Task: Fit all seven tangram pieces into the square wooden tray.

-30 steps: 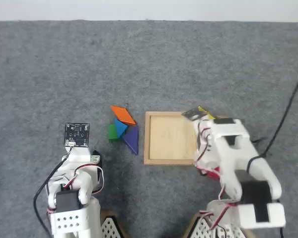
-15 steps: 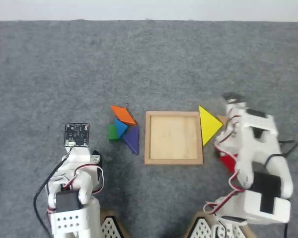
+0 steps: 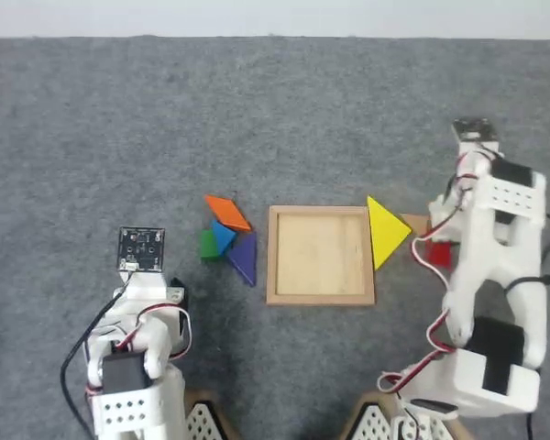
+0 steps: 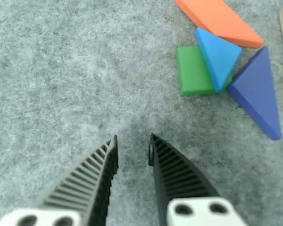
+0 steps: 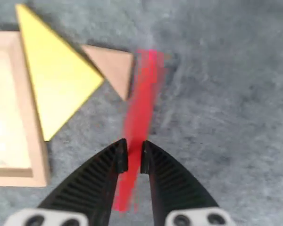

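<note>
Grey felt tabletop (image 3: 119, 119): right gripper (image 5: 133, 151), 3 o'clock of square wooden tray (image 3: 273, 261), clenching red flat piece (image 5: 142, 94); left gripper (image 4: 132, 141) released.

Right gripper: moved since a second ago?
Yes. Right gripper, holding the red piece, went from over the wooden tray's edge to beyond the yellow triangle.

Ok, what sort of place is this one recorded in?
Probably a tabletop robot bench: everything sits on a grey felt-like mat, a left arm and a right arm stand at its near edge, and a wooden tray lies among coloured tangram pieces, one red piece in the right gripper.
</note>
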{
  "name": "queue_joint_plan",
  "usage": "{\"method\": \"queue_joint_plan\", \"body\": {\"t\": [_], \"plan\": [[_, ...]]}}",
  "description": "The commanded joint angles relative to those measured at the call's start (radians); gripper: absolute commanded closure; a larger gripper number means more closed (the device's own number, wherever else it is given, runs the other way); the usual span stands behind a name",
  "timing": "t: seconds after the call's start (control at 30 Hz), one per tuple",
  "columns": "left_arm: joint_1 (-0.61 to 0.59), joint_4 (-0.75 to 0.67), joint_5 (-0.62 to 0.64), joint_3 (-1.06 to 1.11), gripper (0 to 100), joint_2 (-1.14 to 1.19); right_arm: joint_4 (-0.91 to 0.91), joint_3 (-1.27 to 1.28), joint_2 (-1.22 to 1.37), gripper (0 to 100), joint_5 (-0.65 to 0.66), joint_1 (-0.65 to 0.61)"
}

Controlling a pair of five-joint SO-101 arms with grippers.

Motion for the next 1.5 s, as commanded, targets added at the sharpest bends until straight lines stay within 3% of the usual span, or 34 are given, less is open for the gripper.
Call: {"method": "queue_joint_plan", "body": {"t": [0.0, 0.27, 0.57, 0.73, 0.97, 1.17, 1.27, 1.47], "plan": [[0.000, 0.006, 0.011, -0.012, 90, -0.023, 0.019, -0.054, 0.002, 95.0, -0.025, -0.048], [0.000, 0.006, 0.011, -0.012, 90, -0.023, 0.016, -0.049, 0.015, 83.9, -0.023, -0.054], [-0.002, 0.006, 0.011, -0.012, 90, -0.023, -0.070, -0.054, 0.234, 85.0, -0.020, -0.038], [-0.002, 0.006, 0.011, -0.012, 90, -0.023, -0.097, -0.075, 0.308, 96.4, -0.021, -0.035], [-0.002, 0.006, 0.011, -0.012, 90, -0.023, -0.096, -0.072, 0.259, 94.4, -0.061, -0.025], [-0.002, 0.006, 0.011, -0.012, 90, -0.023, -0.067, -0.020, 0.067, 93.9, -0.109, 0.007], [-0.002, 0.006, 0.011, -0.012, 90, -0.023, -0.070, 0.054, -0.025, 88.4, -0.121, -0.042], [-0.002, 0.006, 0.011, -0.012, 90, -0.023, -0.173, 0.164, -0.042, 69.2, -0.307, -0.143]]}}
